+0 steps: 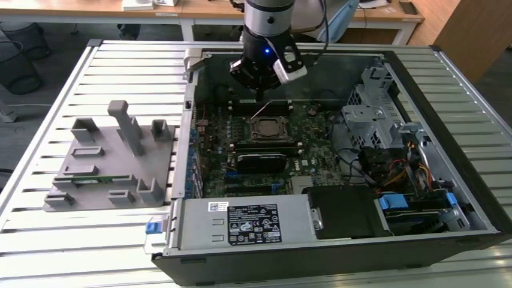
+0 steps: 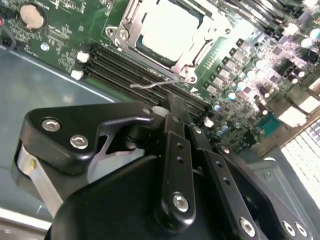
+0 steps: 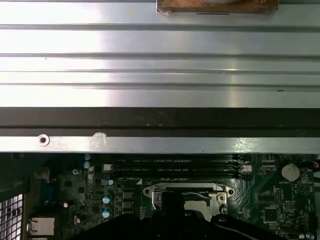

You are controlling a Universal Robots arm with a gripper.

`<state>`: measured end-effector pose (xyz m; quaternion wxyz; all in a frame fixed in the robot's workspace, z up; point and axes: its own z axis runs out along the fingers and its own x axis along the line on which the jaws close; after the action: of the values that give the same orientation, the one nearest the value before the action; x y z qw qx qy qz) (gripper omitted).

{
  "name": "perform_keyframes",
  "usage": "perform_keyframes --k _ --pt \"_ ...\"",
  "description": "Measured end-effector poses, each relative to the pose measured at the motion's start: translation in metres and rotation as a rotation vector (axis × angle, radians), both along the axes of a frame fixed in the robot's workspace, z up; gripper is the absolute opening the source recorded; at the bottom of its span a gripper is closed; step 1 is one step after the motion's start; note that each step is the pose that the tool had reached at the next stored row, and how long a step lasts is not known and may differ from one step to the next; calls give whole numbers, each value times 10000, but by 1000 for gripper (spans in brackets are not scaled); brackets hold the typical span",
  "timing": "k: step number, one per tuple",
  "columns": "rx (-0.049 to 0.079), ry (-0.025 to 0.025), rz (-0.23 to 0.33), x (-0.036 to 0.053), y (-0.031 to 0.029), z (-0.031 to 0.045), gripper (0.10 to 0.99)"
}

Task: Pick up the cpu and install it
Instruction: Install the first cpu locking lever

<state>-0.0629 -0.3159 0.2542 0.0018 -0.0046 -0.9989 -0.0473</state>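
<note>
A: Claw (image 1: 260, 90) first: where does it stand?

B: In the exterior view it hangs inside the open computer case (image 1: 448, 198), just on the far side of the socket (image 1: 268, 127) and a little above the board. In the second wrist view its fingers (image 2: 179, 131) lie pressed together with nothing between them.

A: And the cpu?

B: It sits in the socket. In the second wrist view the cpu (image 2: 167, 31) shows its pale top plate inside the metal frame, flat and square to it as far as one can judge. In the first wrist view it (image 3: 197, 196) is partly covered by the claw's dark body.

A: So the pick and the placing are done?

B: That is the fair reading: the chip is in its seat and the claw carries nothing. What seems left is the locking. A thin wire lever (image 2: 157, 83) sticks out from the frame's corner, close to the fingertips, and looks unlatched.

A: Anything farther out?

B: The memory slots (image 2: 145, 70) run beside the socket, between it and the claw. To the exterior view's left, right beside the case, a grey holder (image 1: 112, 159) rests on the ribbed metal surface (image 1: 48, 240).
</note>
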Motion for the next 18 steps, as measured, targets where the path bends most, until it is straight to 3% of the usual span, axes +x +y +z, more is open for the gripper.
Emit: perform_keyframes --k 9,13,18 --pt "-1 0 16 87 4 -100 106" --pt "0 0 507 89 4 -123 106" --pt "0 0 583 112 30 -152 106"
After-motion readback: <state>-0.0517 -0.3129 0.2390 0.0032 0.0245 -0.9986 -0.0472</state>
